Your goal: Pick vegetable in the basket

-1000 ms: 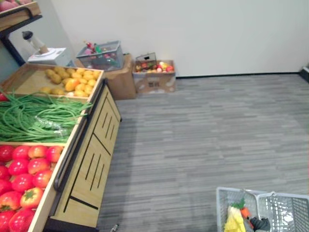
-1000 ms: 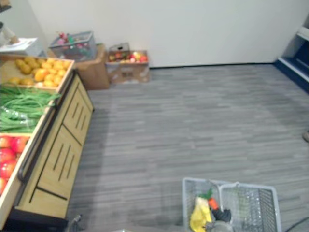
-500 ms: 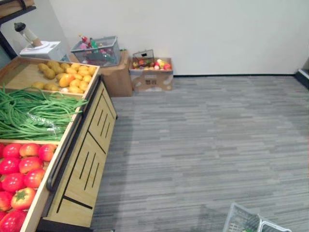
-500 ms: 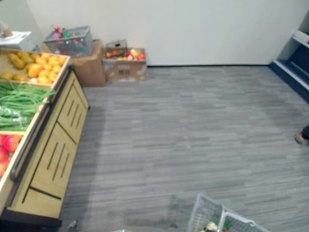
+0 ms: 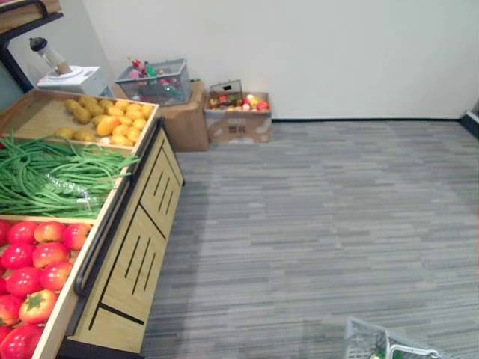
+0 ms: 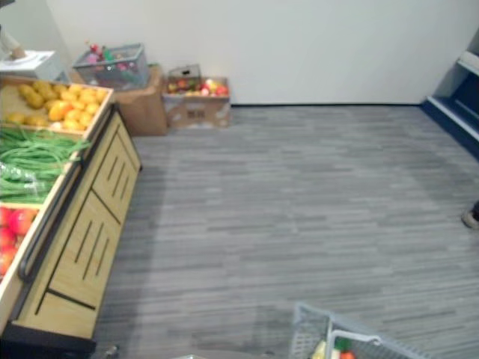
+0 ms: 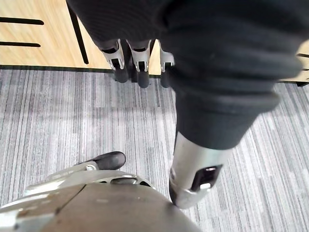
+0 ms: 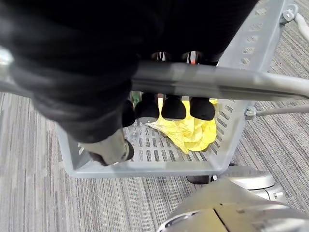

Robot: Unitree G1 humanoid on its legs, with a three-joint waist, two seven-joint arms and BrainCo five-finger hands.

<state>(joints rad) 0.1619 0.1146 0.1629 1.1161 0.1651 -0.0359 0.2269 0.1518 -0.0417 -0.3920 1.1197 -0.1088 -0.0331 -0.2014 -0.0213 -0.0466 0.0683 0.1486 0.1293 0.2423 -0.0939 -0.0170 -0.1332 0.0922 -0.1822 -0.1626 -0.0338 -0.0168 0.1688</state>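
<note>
Right hand [image 8: 175, 108]: fingers are curled round the grey bar handle [image 8: 217, 81] of the grey perforated plastic basket [image 8: 145, 166], which is carried at the near right
Left hand [image 7: 140, 53]: fingers are relaxed and straight with nothing held; it is hung low, near the light wooden display stand [image 5: 142, 247]
Basket contents: a crumpled yellow item [image 8: 190, 131] lies inside; its kind cannot be told
Vegetables to pick: long green beans [image 5: 52, 176] are heaped in the middle bin at the left, red tomatoes [image 5: 34, 262] in the near bin; both are well apart from the basket
Risk: the basket could be swung against the black rail [image 5: 101, 247] if it is brought in carelessly, and the contents spilled if it is tipped; the left fingers could be caught under the stand's rim when raised
Edges: the stand's right edge is the one to be cleared
Open room: the grey striped floor [image 5: 322, 217] is free to the right and far, as far as the cardboard boxes [image 5: 238, 120] by the far wall; a person's shoe [image 6: 471, 217] is seen at the right
</note>
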